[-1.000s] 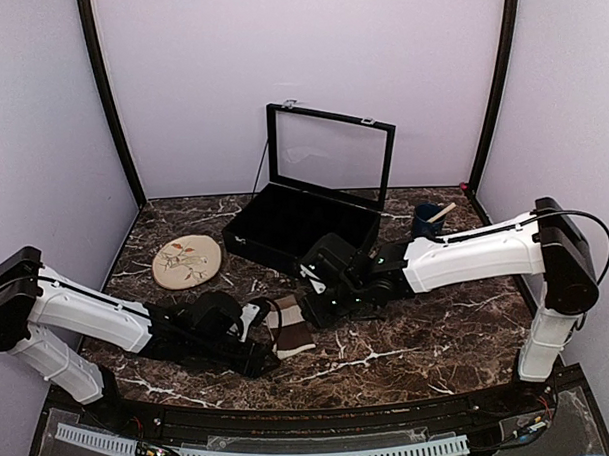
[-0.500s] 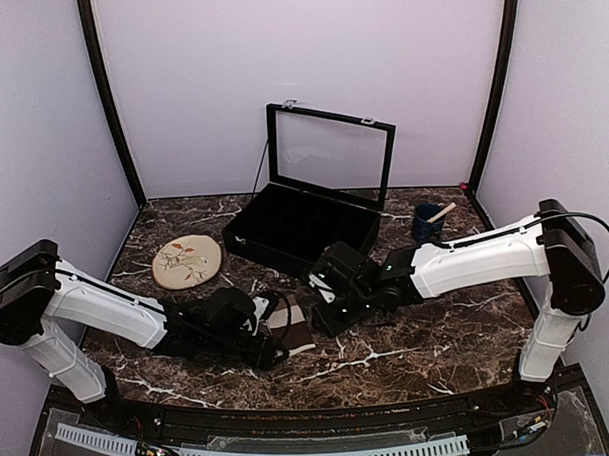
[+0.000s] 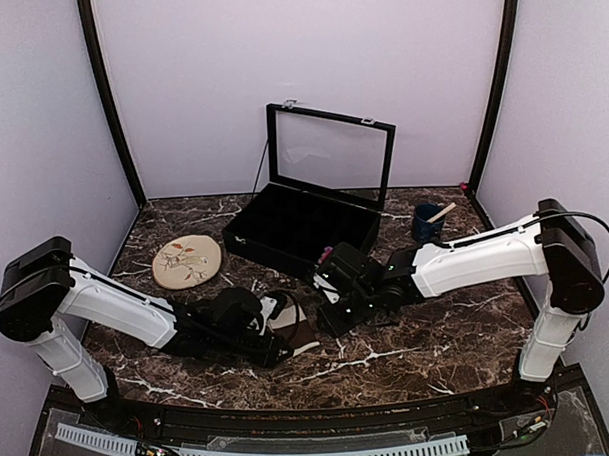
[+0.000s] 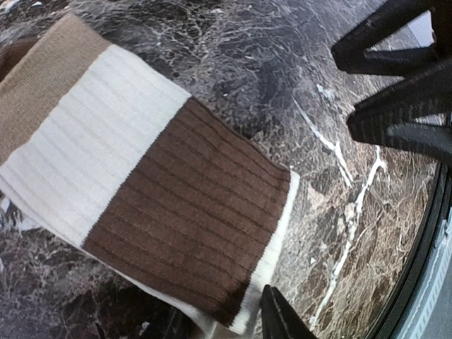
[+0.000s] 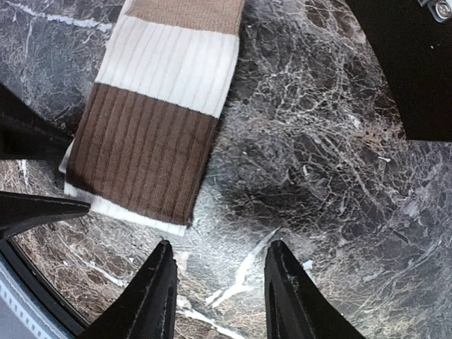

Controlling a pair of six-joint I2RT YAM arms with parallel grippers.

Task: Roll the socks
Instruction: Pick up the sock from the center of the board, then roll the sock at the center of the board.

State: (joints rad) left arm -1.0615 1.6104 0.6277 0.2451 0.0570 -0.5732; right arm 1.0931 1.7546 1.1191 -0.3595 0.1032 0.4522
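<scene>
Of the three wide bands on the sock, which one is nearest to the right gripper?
The dark brown band, at the end of the sock. The cream band lies beyond it and the tan band farthest from the right gripper.

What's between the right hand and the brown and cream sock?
Nothing but bare marble tabletop. The right wrist view shows it: the right hand sits just short of the sock, whose brown end faces it.

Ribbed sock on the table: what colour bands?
Ribbed fabric sock: dark brown, cream, tan. Left wrist view.
</scene>
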